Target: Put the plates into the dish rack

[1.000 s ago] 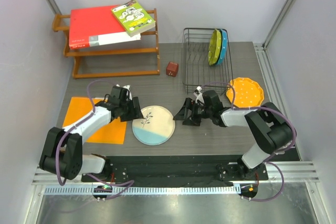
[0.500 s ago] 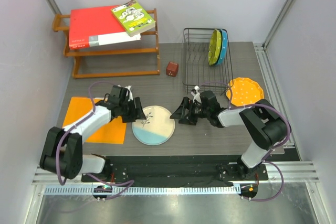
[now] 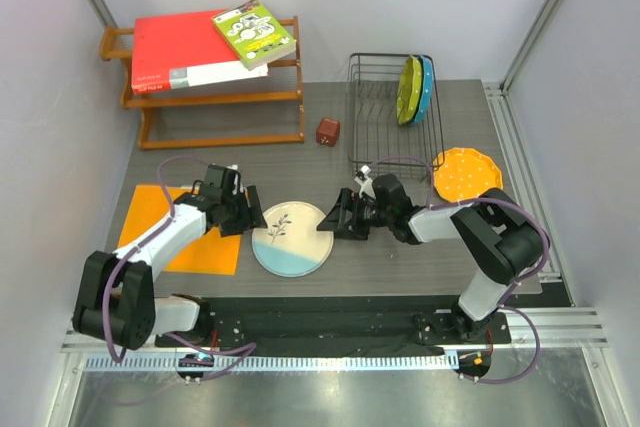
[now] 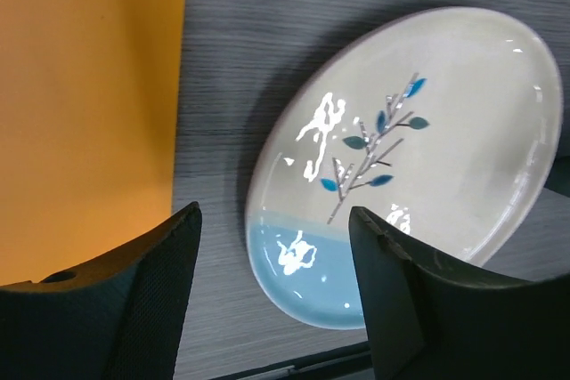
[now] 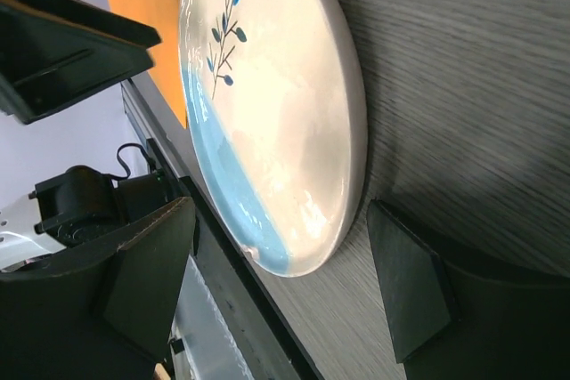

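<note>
The cream plate [image 3: 292, 238] with a pale-blue band and sprig lies flat on the table [image 3: 400, 247] between my two grippers. My left gripper [image 3: 250, 217] is open at the plate's left rim; in the left wrist view the cream plate [image 4: 419, 149] starts between the left gripper's [image 4: 276, 295] fingers. My right gripper [image 3: 340, 219] is open at the plate's right rim, and the right wrist view shows the cream plate's [image 5: 267, 113] edge inside the right gripper's [image 5: 280, 287] gap. The dish rack [image 3: 380, 112] holds a green plate [image 3: 408, 90] and a blue plate [image 3: 427, 85] upright. An orange-yellow plate [image 3: 466, 175] lies right of the rack.
An orange mat [image 3: 180, 227] lies under the left arm. A small brown cube [image 3: 327, 132] sits left of the rack. A wooden shelf [image 3: 215, 97] with a red folder and a green book stands at the back left.
My right gripper has slid left until its fingers straddle the plate's right rim. The left gripper has eased back a little and opened wider. The plate has stayed put.
</note>
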